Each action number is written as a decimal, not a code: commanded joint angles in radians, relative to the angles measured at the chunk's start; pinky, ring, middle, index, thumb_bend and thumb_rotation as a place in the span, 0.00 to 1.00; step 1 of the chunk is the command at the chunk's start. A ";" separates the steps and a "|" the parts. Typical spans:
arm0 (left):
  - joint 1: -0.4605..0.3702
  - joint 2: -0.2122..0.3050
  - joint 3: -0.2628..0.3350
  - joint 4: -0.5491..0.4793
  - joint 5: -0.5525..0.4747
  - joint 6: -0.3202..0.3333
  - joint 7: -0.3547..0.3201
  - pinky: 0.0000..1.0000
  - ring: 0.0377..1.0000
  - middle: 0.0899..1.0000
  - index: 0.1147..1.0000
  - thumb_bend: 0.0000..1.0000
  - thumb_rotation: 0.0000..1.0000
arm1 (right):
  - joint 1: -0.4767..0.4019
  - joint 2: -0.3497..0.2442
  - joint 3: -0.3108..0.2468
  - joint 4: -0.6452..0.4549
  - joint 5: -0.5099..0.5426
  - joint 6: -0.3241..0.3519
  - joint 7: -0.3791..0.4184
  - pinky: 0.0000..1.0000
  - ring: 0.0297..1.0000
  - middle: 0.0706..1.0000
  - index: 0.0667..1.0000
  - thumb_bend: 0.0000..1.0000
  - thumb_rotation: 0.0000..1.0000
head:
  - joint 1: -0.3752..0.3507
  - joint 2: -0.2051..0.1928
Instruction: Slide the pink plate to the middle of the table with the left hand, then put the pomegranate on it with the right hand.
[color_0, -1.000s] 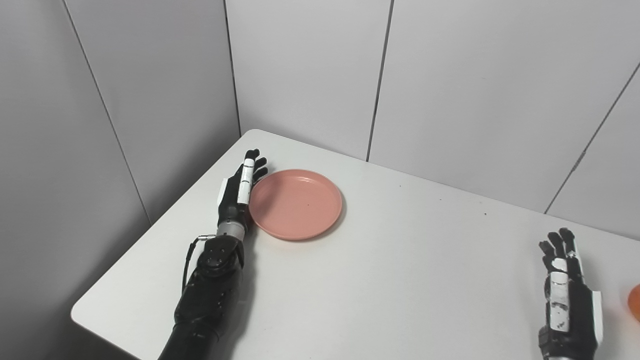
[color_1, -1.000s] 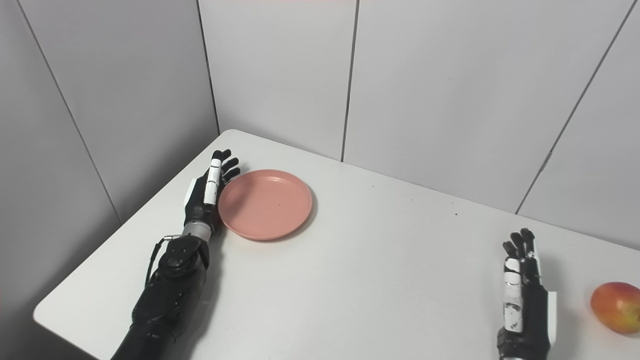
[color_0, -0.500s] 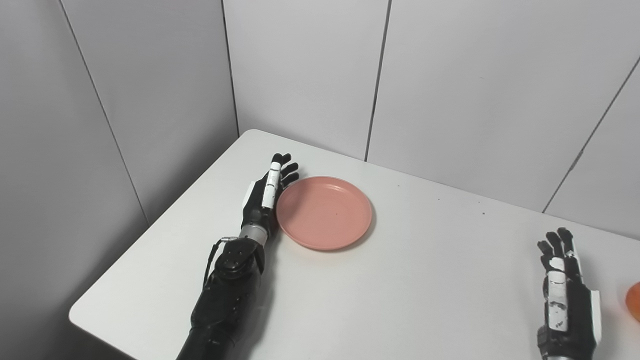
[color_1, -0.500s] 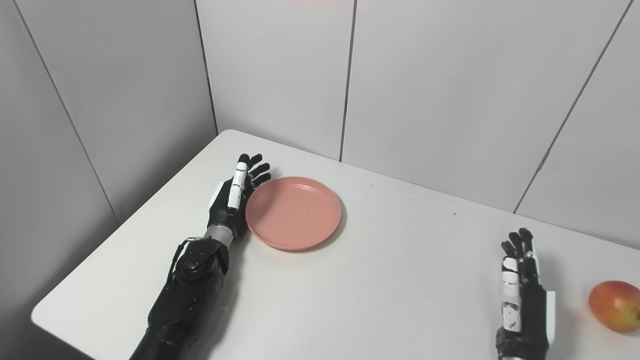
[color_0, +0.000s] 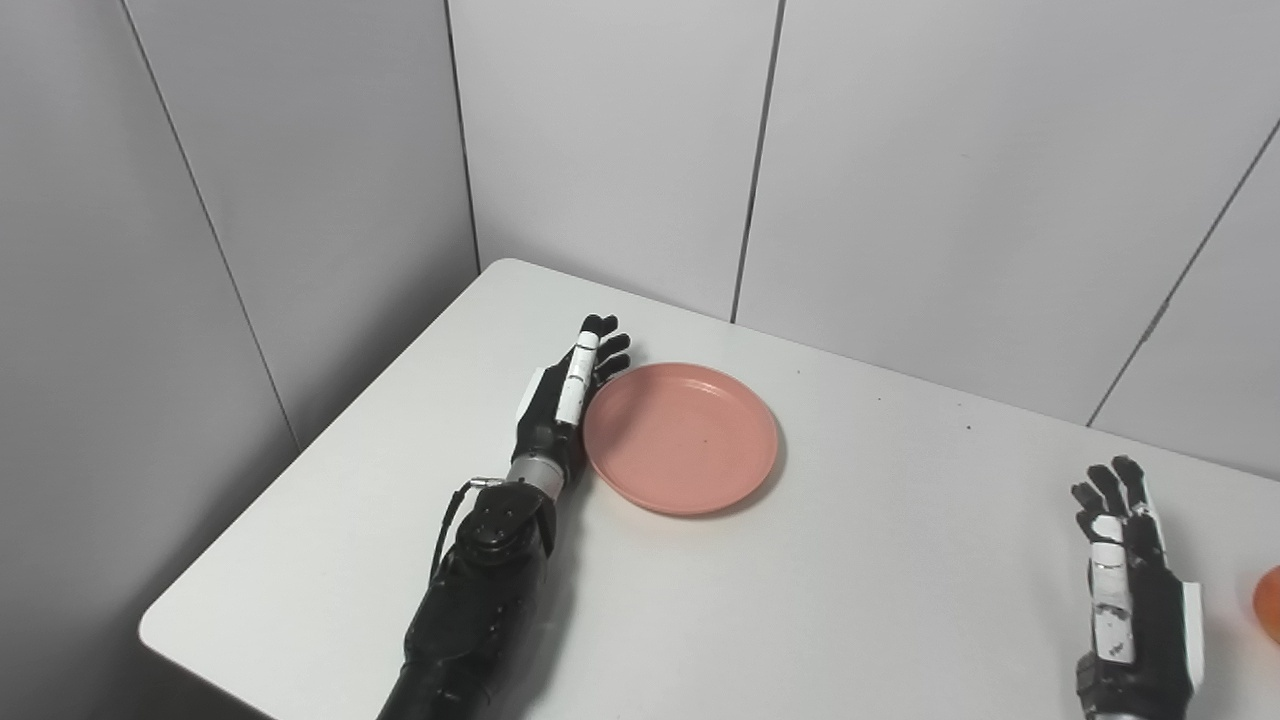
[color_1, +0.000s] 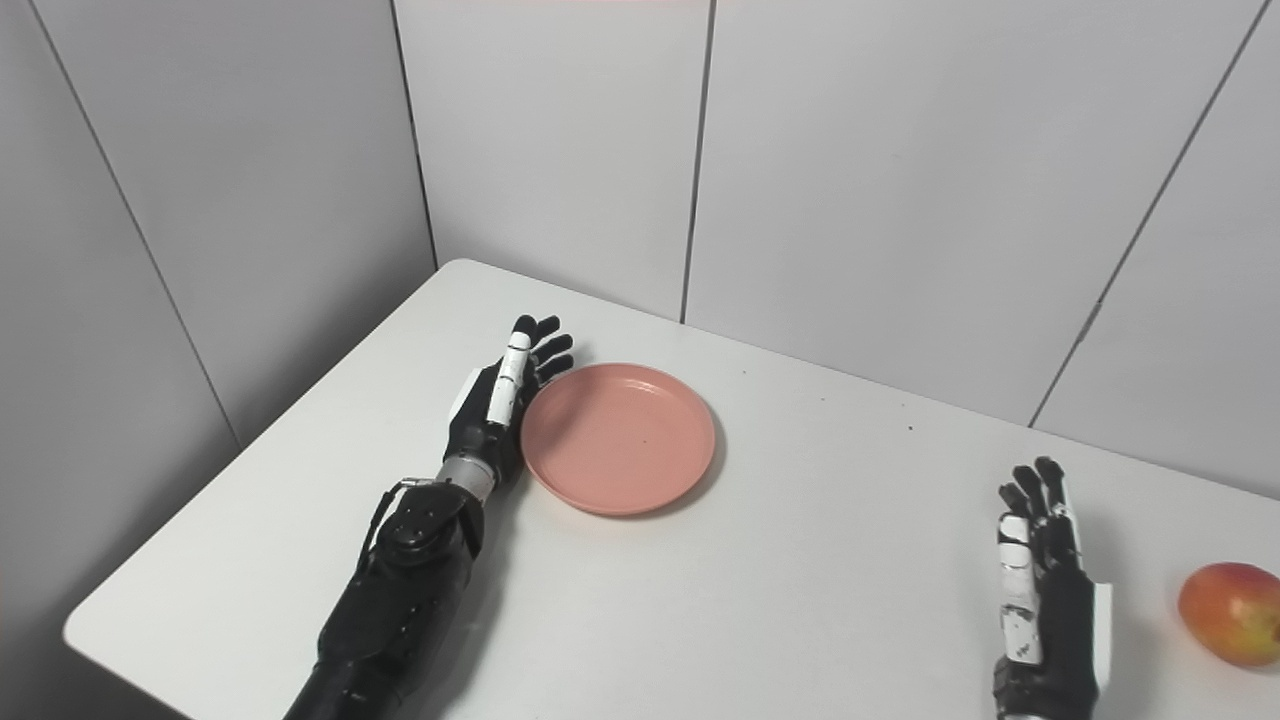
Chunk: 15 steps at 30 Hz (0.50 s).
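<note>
The pink plate (color_0: 682, 436) lies flat on the white table (color_0: 820, 590), left of its middle. My left hand (color_0: 565, 400) is open, fingers straight, its palm side pressed against the plate's left rim. The pomegranate (color_1: 1230, 613) is red and yellow and sits near the table's right edge; in the left eye view only its edge (color_0: 1270, 603) shows. My right hand (color_1: 1045, 590) is open and empty, standing on edge just left of the pomegranate, apart from it.
Grey wall panels (color_0: 620, 150) close the table at the back and on the left. The table's front left corner (color_0: 160, 625) is rounded.
My left hand has pushed the pink plate to the right and a little nearer. The right hand has stayed in place.
</note>
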 joint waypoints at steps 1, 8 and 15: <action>-0.026 -0.008 -0.009 -0.039 -0.009 0.019 -0.020 0.88 0.87 0.87 0.85 0.61 1.00 | 0.040 0.011 -0.002 0.030 -0.006 -0.009 -0.012 0.94 0.89 0.90 0.92 0.54 0.89 | -0.009 0.006; -0.004 0.002 -0.032 -0.086 0.016 0.073 -0.037 0.89 0.89 0.87 0.87 0.61 1.00 | 0.041 0.026 0.002 0.027 -0.034 -0.010 -0.038 0.92 0.88 0.89 0.90 0.57 0.86 | -0.069 0.025; 0.007 0.010 -0.047 -0.118 0.013 0.088 -0.059 0.88 0.89 0.88 0.86 0.62 1.00 | 0.044 0.047 0.011 0.015 -0.057 -0.002 -0.054 0.90 0.87 0.88 0.89 0.53 0.86 | -0.160 0.052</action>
